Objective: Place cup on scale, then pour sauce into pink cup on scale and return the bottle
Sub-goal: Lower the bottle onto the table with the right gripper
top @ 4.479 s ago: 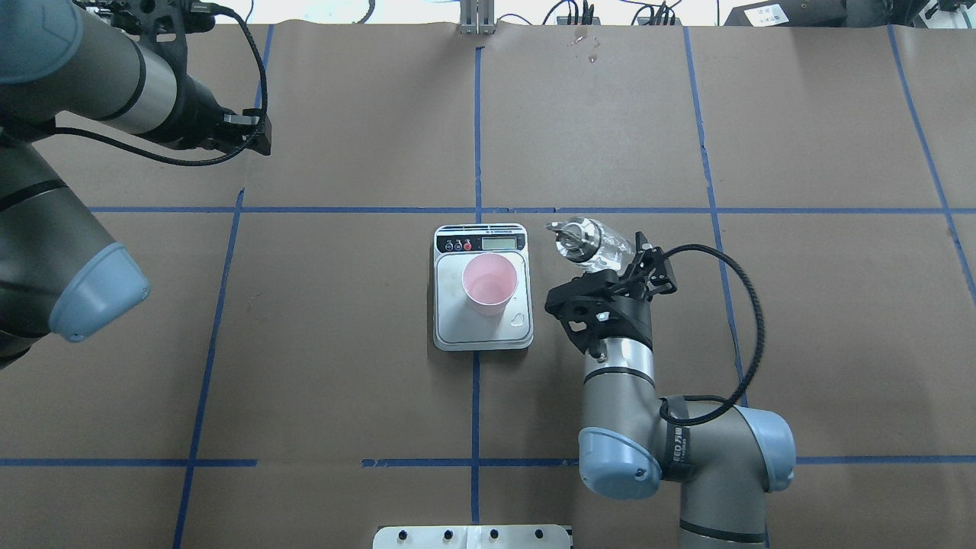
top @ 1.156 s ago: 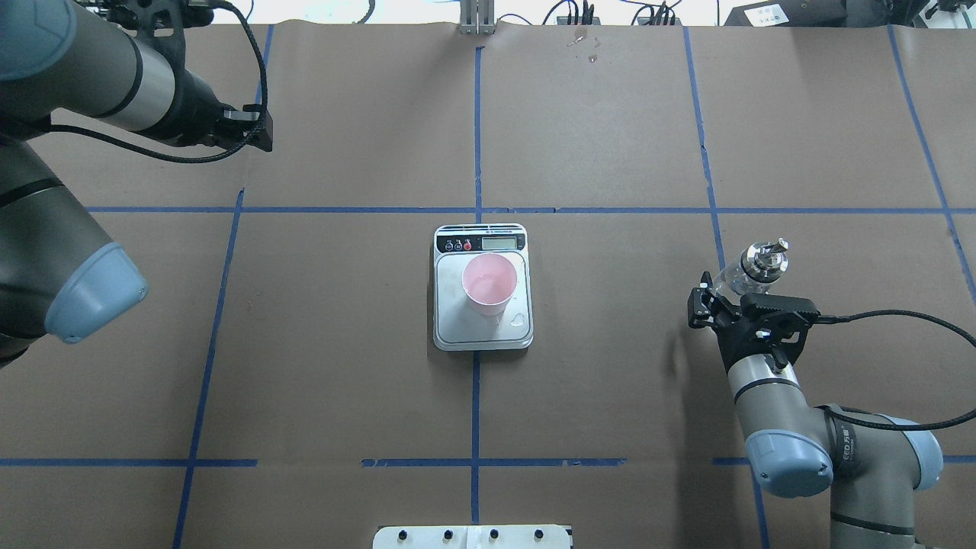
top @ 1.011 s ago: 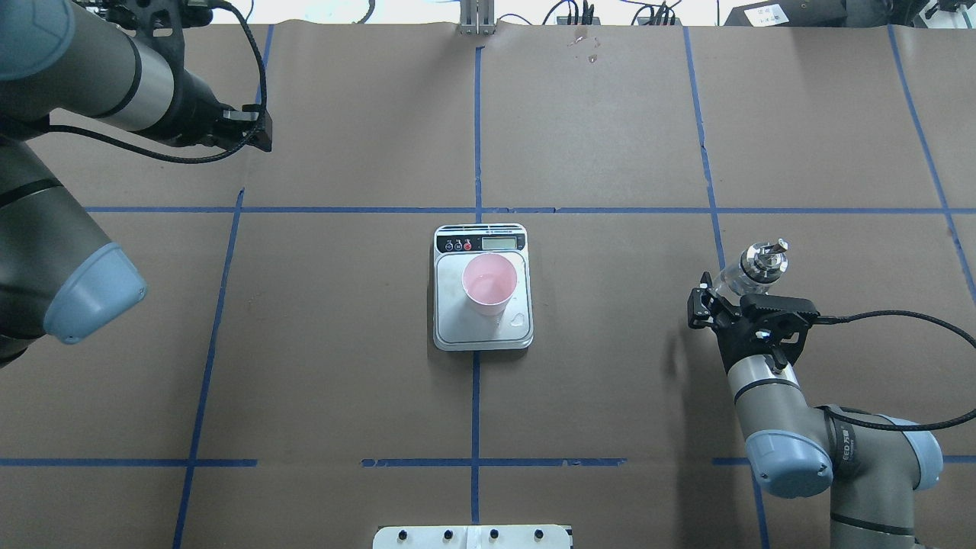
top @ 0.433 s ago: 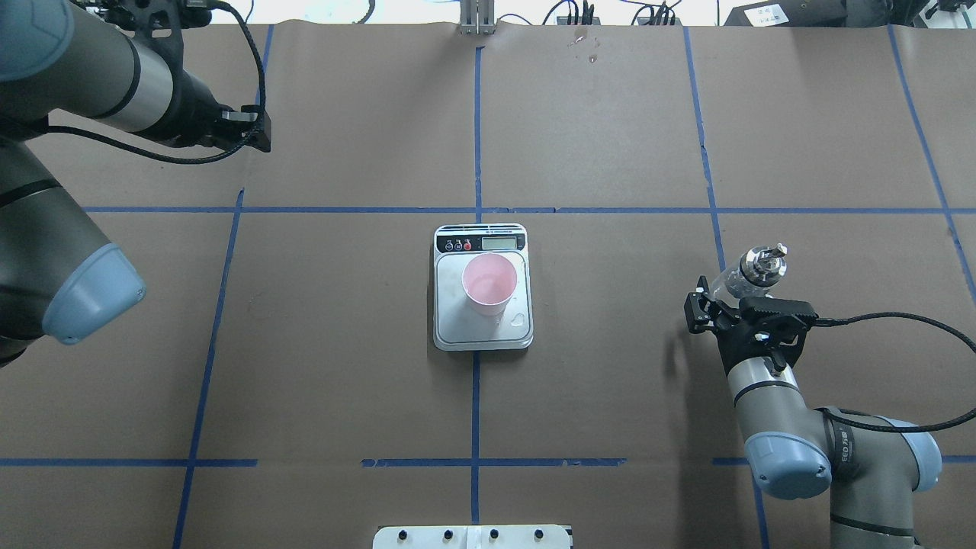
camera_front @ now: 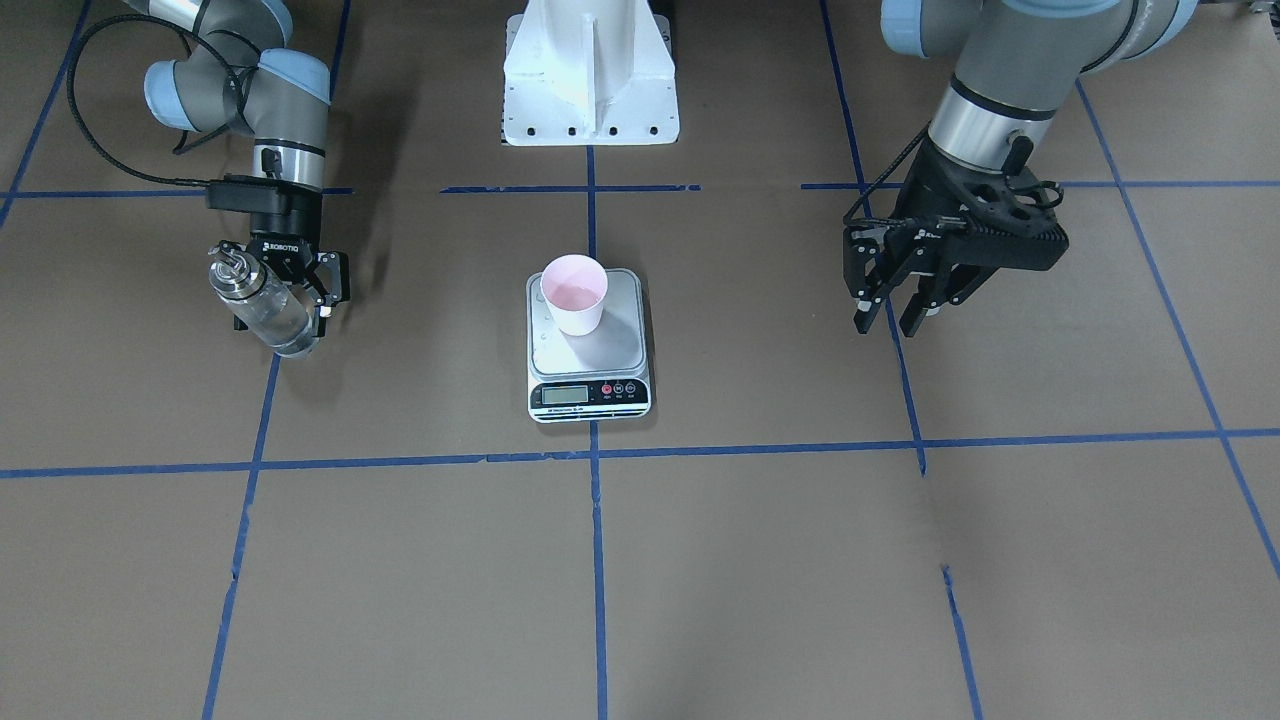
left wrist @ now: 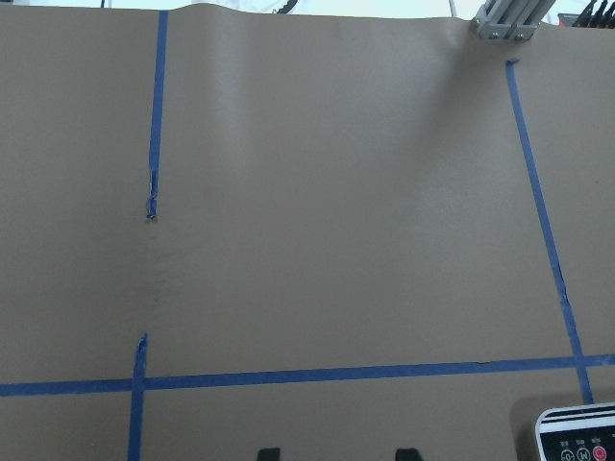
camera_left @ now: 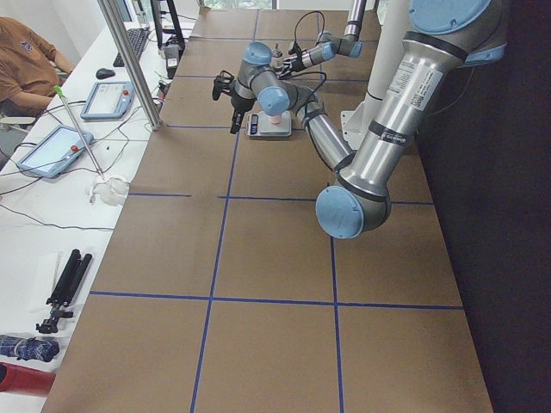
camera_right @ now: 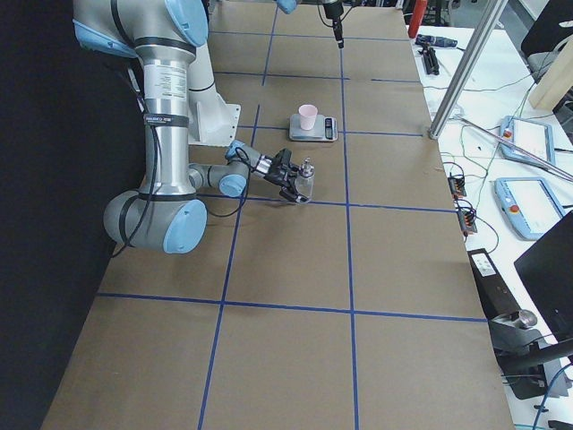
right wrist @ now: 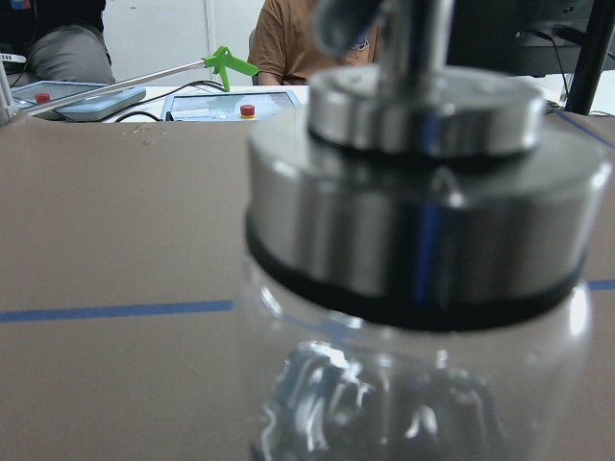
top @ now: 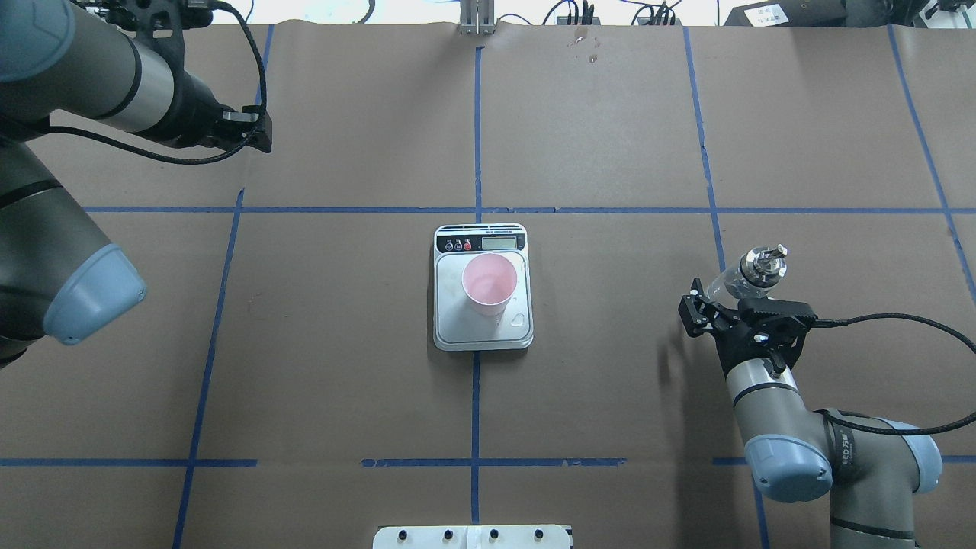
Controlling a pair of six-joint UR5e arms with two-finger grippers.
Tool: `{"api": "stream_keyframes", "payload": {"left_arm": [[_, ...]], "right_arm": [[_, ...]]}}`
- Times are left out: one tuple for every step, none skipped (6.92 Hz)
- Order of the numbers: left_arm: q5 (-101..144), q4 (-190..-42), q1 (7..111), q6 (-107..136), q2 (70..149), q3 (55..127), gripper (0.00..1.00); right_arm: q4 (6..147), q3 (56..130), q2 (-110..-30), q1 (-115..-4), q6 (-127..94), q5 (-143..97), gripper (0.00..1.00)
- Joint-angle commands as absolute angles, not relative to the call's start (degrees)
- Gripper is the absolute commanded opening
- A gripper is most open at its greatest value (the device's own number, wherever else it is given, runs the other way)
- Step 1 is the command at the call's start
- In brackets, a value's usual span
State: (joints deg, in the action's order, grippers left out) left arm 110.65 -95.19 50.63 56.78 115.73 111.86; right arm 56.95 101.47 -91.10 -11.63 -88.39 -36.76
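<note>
- The work surface is a table covered in brown paper and divided into a grid by blue tape lines.
- The scale is found at the table's centre, on a tape line, with its black display strip on the far edge, away from the robot's base.
- The cup is seen upright on the scale's steel platform, open end up. It is set toward the display end and lies within the platform's edges.
- The bottle is located on the right side of the table, well apart from the scale, with its metal collar and spout uppermost. Its base appears to be at the paper.
- The sauce is seen as clear liquid in the lower part of the glass.
- The right gripper is positioned low around the bottle's body, with a finger on either side. Whether the pads press on the glass cannot be told from these views.
- The left gripper is held above the far left of the table, well apart from the scale. Its fingers are spread, with nothing between them.
- A white mounting base is noted at the robot's edge of the table.
- A seated person in an orange shirt is recorded at the desks beyond the far edge.
</note>
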Motion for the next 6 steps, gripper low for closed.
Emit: {"api": "stream_keyframes", "payload": {"left_arm": [[110.7, -95.2, 50.6, 56.8, 115.7, 111.9, 0.51], [110.7, -95.2, 50.6, 56.8, 115.8, 111.9, 0.51], [110.7, -95.2, 50.6, 56.8, 115.8, 112.0, 0.51], [110.7, -95.2, 50.6, 56.8, 115.8, 112.0, 0.51], [110.7, -95.2, 50.6, 56.8, 115.8, 111.9, 0.51], [110.7, -95.2, 50.6, 56.8, 115.8, 111.9, 0.51]], "right_arm": [[57.0, 103.1, -91.9, -9.6, -88.4, -34.9, 1.00], [57.0, 103.2, -92.0, -8.4, -88.4, -33.8, 1.00], [57.0, 103.4, -93.4, -7.4, -88.4, -33.2, 1.00], [57.0, 104.8, -94.7, -6.3, -88.5, -33.0, 1.00], [57.0, 106.3, -96.5, -5.2, -88.5, -33.0, 1.00], [57.0, 108.1, -98.3, -4.2, -88.5, -33.0, 1.00]]}}
